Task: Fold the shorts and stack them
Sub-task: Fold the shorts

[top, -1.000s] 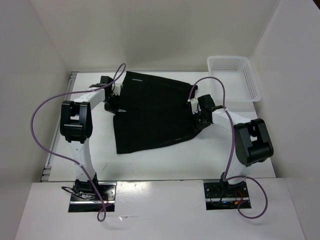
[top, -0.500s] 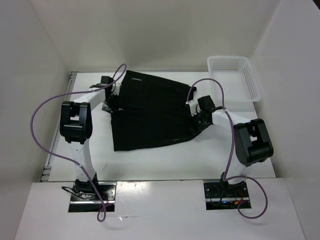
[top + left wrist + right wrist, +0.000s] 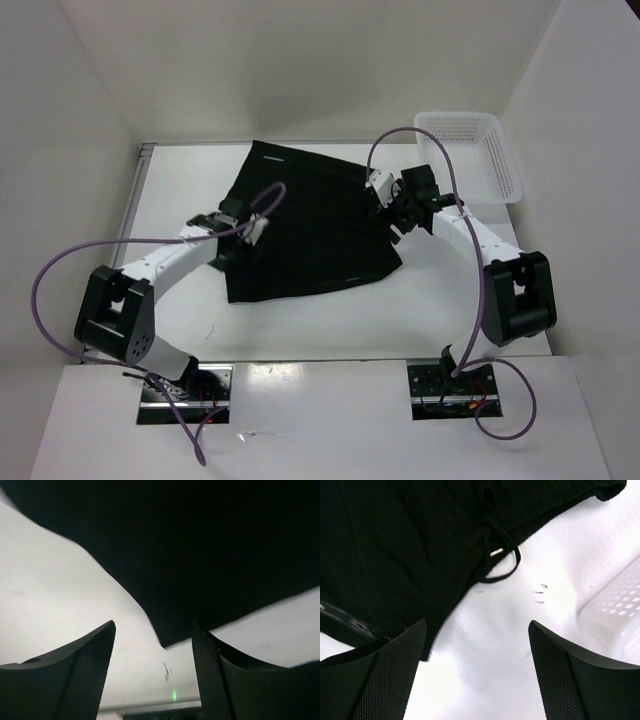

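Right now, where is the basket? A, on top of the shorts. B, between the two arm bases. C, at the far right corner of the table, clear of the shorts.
C: the basket sits at the far right corner of the table, with bare surface between it and the shorts.
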You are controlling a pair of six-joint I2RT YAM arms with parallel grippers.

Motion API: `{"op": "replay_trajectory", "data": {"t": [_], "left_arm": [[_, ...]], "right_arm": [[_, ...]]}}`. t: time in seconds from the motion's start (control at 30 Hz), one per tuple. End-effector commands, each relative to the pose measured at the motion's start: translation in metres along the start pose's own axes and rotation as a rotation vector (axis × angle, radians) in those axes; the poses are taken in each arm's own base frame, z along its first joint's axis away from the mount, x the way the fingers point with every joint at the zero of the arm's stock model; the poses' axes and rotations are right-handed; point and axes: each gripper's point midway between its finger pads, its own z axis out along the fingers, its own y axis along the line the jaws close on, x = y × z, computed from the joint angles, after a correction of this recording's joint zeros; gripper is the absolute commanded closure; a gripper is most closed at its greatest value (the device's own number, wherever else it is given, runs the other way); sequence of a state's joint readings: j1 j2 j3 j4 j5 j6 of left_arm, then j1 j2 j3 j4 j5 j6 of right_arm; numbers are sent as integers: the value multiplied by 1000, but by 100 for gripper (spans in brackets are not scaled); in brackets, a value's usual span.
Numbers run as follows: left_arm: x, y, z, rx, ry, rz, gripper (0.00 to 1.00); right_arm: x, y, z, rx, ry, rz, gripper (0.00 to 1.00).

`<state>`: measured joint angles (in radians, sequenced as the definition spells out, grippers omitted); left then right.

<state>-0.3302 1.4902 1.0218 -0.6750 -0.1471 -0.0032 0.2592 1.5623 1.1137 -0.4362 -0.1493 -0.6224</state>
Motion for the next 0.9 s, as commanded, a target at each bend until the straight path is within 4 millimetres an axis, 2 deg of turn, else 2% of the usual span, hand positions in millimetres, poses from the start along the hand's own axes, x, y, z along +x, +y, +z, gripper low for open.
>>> {"op": "replay_trajectory", "data": {"t": [0.0, 0.03, 0.07, 0.13, 0.2, 0.23, 0.3, 0.33, 0.37, 0.47, 0.5, 0.57, 0.6, 0.7, 0.73, 0.87], "left_arm": [[50, -13, 2, 10, 164, 71, 30], [52, -18, 1, 15, 170, 90, 30], [56, -18, 2, 16, 181, 91, 24], [62, -25, 2, 24, 196, 122, 24], [76, -37, 2, 47, 235, 171, 24], [76, -41, 1, 51, 233, 188, 24], [84, -48, 3, 59, 243, 225, 24], [86, -47, 11, 43, 241, 227, 24], [81, -48, 15, 30, 225, 237, 24], [69, -41, 27, -27, 176, 235, 24], [64, -38, 30, -52, 149, 232, 25], [63, -37, 33, -62, 147, 232, 27], [54, -35, 35, -82, 112, 226, 27], [55, -31, 42, -110, 115, 228, 36], [57, -31, 44, -110, 124, 231, 50], [71, -41, 43, -46, 191, 240, 79]], "right_arm": [[18, 5, -13, -26, 68, -244, 14], [20, 9, -15, -40, 74, -290, 16], [23, 10, -16, -43, 76, -316, 16], [16, 15, -21, -33, 54, -367, 19], [21, 25, -18, -57, 50, -389, 19], [19, 30, -20, -62, 41, -415, 19], [29, 41, -17, -94, 52, -440, 19], [29, 47, -17, -107, 49, -477, 19], [36, 56, -15, -130, 59, -499, 19], [32, 69, -15, -146, 29, -548, 19], [38, 72, -13, -157, 40, -547, 19], [31, 77, -12, -153, 14, -578, 19], [29, 76, -12, -147, 7, -579, 19], [35, 79, -6, -160, 20, -577, 19], [33, 78, -5, -153, 13, -578, 19], [46, 83, 4, -182, 43, -594, 19]]}}
